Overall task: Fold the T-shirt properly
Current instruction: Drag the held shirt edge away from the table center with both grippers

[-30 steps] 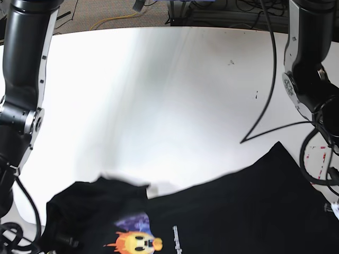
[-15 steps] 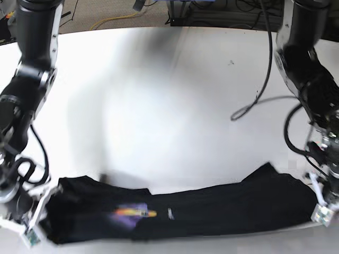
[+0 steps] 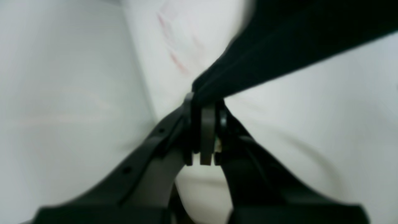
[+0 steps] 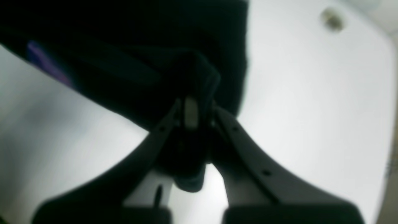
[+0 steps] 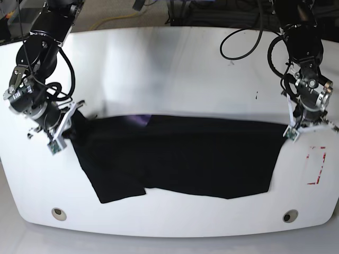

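Both tools, left (image 3: pixel 203 105) and right (image 4: pixel 197 109), pinch the shirt (image 5: pixel 185 153); keep them level, cloth taut, then lower evenly.

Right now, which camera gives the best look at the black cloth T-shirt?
The base view: it shows the black cloth T-shirt stretched between both grippers. The left wrist view shows only one pinched edge; the right wrist view shows bunched cloth and a bit of purple print.

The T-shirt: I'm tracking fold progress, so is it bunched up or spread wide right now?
Spread wide: the T-shirt spans between the left gripper and right gripper.
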`<state>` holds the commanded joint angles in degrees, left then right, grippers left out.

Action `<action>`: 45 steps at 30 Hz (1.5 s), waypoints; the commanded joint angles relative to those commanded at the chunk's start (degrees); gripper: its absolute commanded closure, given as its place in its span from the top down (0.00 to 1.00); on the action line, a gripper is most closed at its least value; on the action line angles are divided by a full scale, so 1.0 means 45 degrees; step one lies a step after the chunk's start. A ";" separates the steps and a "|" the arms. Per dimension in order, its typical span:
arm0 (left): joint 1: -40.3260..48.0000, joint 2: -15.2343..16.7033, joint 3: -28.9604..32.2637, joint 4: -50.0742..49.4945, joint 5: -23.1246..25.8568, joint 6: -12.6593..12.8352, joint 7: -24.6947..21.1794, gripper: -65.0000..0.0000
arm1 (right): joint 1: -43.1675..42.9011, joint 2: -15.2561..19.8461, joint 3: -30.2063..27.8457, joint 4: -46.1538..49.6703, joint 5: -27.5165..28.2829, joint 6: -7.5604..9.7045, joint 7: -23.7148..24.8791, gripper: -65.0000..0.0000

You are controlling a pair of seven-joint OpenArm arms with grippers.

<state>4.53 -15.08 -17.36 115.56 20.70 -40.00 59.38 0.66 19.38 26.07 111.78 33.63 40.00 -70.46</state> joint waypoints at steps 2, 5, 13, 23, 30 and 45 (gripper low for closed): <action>0.0684 0.0000 -0.0039 -0.0020 0.0000 0.0000 -0.0020 0.00 | -0.0684 -0.0020 0.0117 -0.0020 0.0234 0.0000 0.0000 0.00; 0.1485 0.0000 -0.0059 -0.0020 -0.0020 0.0000 -0.0254 0.00 | -0.1543 -0.0020 0.0117 -0.0020 0.0508 0.0000 0.0039 0.00; 0.1778 0.0488 -0.0586 -0.0078 -0.0020 0.0000 -0.1543 0.00 | -0.2364 0.0039 0.0117 -0.0117 0.0430 0.0000 0.0371 0.00; -0.0996 0.0527 0.0254 -0.1661 0.0039 0.0000 -0.1621 0.00 | -0.1426 0.0020 0.0039 -0.1211 0.0430 0.0000 0.0371 0.00; -0.2637 0.0156 0.0410 -0.4161 -0.0020 0.0000 -0.1661 0.00 | -0.0723 0.0137 0.0059 -0.2852 0.0410 0.0000 0.0781 0.00; -0.3360 0.0098 0.0957 -0.6505 -0.0039 0.0000 -0.3223 0.91 | -0.0703 0.0821 0.0098 -0.4747 0.0430 0.0000 0.2227 0.64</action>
<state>-10.59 -14.64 -13.05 86.29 20.53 -40.00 44.88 -2.51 23.08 26.51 90.42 35.56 40.00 -60.44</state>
